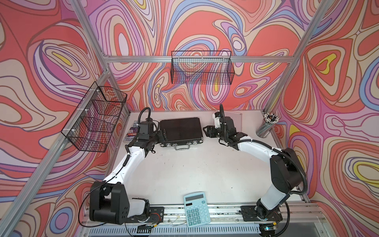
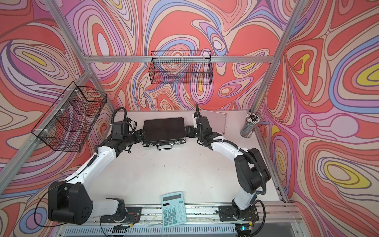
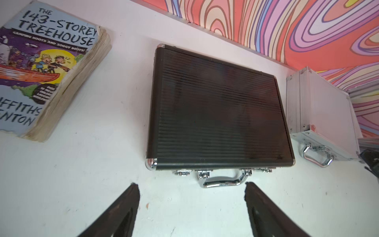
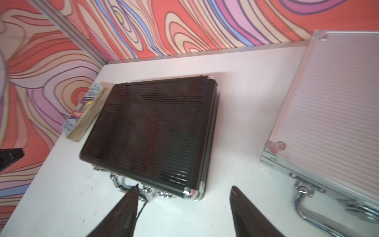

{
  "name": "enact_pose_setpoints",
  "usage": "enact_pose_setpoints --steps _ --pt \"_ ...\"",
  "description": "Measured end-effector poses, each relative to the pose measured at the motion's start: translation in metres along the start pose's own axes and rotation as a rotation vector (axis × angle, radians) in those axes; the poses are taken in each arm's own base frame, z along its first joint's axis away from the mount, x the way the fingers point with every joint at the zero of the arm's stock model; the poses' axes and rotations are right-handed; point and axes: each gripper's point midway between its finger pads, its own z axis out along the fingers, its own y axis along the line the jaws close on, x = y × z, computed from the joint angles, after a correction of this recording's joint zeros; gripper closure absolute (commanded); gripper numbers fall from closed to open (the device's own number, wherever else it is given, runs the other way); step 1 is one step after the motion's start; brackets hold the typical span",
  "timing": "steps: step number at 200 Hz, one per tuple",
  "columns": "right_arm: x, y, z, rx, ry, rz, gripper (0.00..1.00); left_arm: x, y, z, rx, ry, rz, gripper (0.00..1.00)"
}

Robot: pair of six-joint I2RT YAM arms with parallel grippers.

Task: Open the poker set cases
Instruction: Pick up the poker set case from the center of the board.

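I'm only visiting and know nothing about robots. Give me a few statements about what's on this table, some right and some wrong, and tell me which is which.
1. The black case lies shut on the table. True.
2. The left gripper is clamped on the black case's handle. False: it is open and holds nothing, and the handle lies just ahead of it.
3. The silver case stands open, showing chips. False: it is shut.
4. The light-blue calculator lies far from both cases. True.
5. The book lies on top of the black case. False: it lies beside it on the table.
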Motion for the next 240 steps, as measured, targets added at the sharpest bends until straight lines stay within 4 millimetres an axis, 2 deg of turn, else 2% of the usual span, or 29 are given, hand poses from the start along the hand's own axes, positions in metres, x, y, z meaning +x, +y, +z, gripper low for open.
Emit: enact_pose_setpoints --steps 37,55,85,112,142,189,215,240 --pt "0.057 0.044 0.009 -0.136 0.071 0.012 0.28 0.016 -0.009 -0.013 -0.038 0.094 0.135 0.19" --pt "0.076 0.061 0.023 -0.186 0.099 0.025 0.22 0.029 -0.017 -0.016 -0.029 0.135 0.210 0.19" --pt "0.117 0.067 0.050 -0.203 0.173 0.055 0.21 0.043 -0.024 -0.021 -0.004 0.146 0.277 0.19" --pt "0.140 0.070 0.064 -0.206 0.209 0.091 0.19 0.052 -0.020 -0.027 0.000 0.142 0.291 0.19" --pt "0.148 0.069 0.073 -0.202 0.212 0.124 0.15 0.049 -0.022 -0.029 0.009 0.123 0.303 0.19" --pt "0.140 0.074 0.091 -0.223 0.160 0.159 0.16 0.047 -0.023 -0.029 0.013 0.111 0.306 0.19" --pt "0.133 0.078 0.103 -0.238 0.133 0.179 0.21 0.046 -0.022 -0.029 0.009 0.110 0.305 0.20" --pt "0.132 0.079 0.109 -0.245 0.124 0.206 0.34 0.045 -0.024 -0.029 0.016 0.093 0.281 0.21"
